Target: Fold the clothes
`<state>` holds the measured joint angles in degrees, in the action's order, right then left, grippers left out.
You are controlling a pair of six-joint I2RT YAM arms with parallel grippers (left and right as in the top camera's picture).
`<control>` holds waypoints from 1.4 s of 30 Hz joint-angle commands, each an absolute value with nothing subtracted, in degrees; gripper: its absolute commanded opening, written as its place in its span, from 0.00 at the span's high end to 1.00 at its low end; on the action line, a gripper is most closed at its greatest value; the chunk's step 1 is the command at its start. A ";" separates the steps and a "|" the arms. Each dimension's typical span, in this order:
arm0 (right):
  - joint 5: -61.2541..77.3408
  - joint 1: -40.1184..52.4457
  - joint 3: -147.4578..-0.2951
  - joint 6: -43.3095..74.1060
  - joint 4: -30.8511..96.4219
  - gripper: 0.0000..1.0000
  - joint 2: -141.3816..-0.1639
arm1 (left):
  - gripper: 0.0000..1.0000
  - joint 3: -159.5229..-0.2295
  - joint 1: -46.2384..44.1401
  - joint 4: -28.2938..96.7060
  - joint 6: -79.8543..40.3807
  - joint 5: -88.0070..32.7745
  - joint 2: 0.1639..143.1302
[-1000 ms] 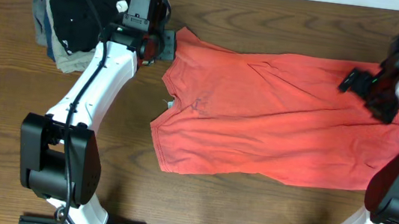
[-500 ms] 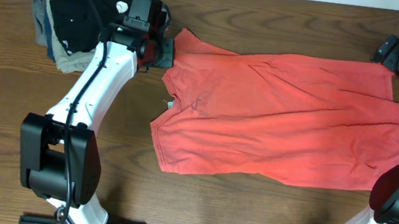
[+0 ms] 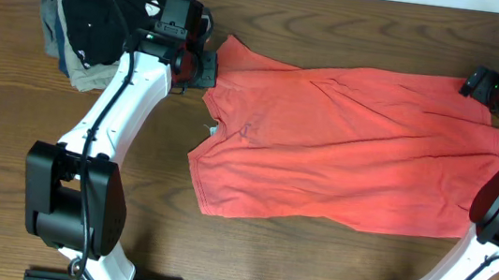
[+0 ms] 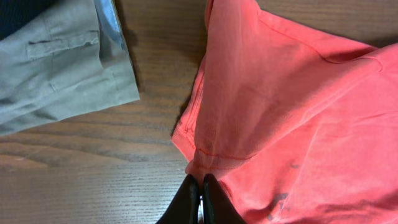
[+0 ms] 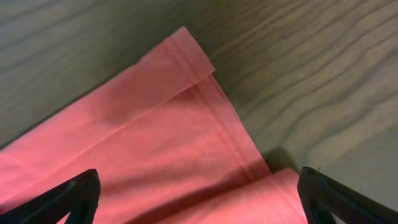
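The red-orange T-shirt (image 3: 343, 146) lies spread sideways across the middle of the table (image 3: 310, 269), collar end to the left and hem to the right. The left gripper (image 4: 200, 186) is pinched closed on the shirt's far-left edge, just beside a pile of folded garments (image 3: 83, 27). The right gripper (image 3: 478, 84) hangs with its jaws wide apart over the shirt's far-right corner, holding nothing.

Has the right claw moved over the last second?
Yes. The right claw went up-frame and slightly right, toward the far edge of the table, from over the T-shirt to its far right corner.
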<state>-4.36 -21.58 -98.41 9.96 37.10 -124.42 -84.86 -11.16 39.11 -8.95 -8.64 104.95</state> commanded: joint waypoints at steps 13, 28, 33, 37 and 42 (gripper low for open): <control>3.53 -23.29 -99.22 10.92 26.37 0.31 -131.39 | 0.94 -85.03 -11.22 39.83 -8.58 -8.51 104.38; 3.25 -23.42 -99.22 13.23 21.47 0.29 -133.53 | 0.94 -84.93 -11.22 39.79 -8.60 -8.51 104.47; 3.25 -23.46 -99.22 13.23 20.97 0.35 -133.53 | 0.94 -84.93 -11.22 39.77 -8.60 -8.51 104.47; 2.79 -23.46 -99.22 13.23 20.95 0.44 -133.53 | 0.94 -84.93 -11.22 39.79 -8.60 -8.51 104.47; 0.56 -23.46 -99.20 13.23 20.99 0.54 -133.84 | 0.94 -84.93 -11.22 39.79 -8.58 -8.51 104.47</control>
